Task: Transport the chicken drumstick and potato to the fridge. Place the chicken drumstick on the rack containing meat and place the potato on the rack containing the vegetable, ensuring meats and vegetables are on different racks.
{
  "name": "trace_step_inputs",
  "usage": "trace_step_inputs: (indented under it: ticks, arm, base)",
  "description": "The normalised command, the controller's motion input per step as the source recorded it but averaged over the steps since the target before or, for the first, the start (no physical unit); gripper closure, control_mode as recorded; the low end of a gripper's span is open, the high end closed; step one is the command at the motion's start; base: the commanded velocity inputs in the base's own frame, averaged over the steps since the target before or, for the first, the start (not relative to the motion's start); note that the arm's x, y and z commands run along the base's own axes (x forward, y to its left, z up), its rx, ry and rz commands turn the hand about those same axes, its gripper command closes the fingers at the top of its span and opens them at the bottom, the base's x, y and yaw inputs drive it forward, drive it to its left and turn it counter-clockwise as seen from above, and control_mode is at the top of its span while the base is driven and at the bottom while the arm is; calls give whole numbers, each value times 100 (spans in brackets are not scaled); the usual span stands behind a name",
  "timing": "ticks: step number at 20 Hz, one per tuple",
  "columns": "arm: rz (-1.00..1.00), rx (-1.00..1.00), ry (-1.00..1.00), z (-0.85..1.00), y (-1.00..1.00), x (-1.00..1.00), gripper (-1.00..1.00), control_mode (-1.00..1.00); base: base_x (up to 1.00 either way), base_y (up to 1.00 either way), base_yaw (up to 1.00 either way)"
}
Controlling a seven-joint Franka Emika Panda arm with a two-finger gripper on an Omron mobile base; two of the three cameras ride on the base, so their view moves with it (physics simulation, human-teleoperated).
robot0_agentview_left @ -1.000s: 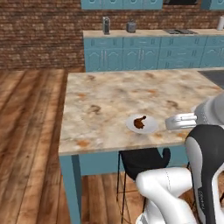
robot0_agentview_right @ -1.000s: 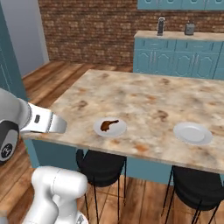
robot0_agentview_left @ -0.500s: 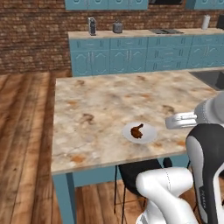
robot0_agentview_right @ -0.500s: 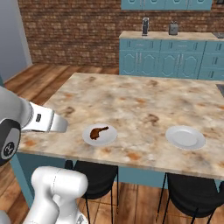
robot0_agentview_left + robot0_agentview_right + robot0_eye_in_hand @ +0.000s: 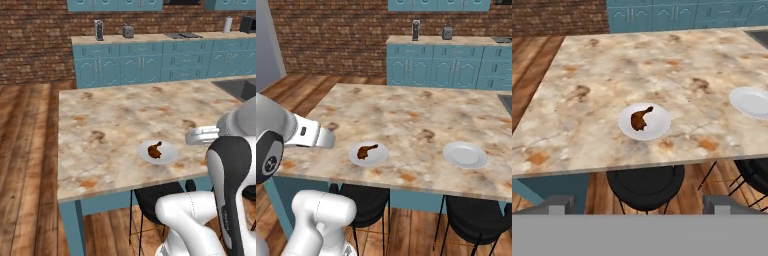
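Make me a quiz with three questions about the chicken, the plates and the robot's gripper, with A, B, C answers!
1. Where is the chicken drumstick?
A. On a white plate on the marble island
B. On the wooden floor
C. On a black stool

2. How many white plates are on the island?
A. One
B. Two
C. Four

3. What is the gripper doing?
A. Shut on the drumstick
B. Shut on a plate
C. Open and holding nothing

Answers:
1. A, the dark brown drumstick lies on the plate near the island's front edge.
2. B, there is the drumstick's plate and a second plate to its right with nothing on it.
3. C, in the hand view its tips stand wide apart with nothing between them.
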Motion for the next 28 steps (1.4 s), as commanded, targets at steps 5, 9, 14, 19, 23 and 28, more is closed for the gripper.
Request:
trace_step_inputs:
  ticks: [5,9,14,19,23,28]
  arm:
    - [-5,0,22,-37,3,90,-100,-100]
    - [-9,2,19,-41,5,91,-100,-100]
    - [-1,5,14,-61,0,70,-100,-100]
    - [0,1,21,-65,0,72,-100,-100]
    - [0,0,15,-43,-1,70,-100,-100]
    - [0,0,19,-45,-8,53,-100,-100]
  base:
    - [0,0,0]
    - [0,0,0]
    - [0,0,0]
    - [0,0,0]
    - [0,0,0]
    - [0,0,0]
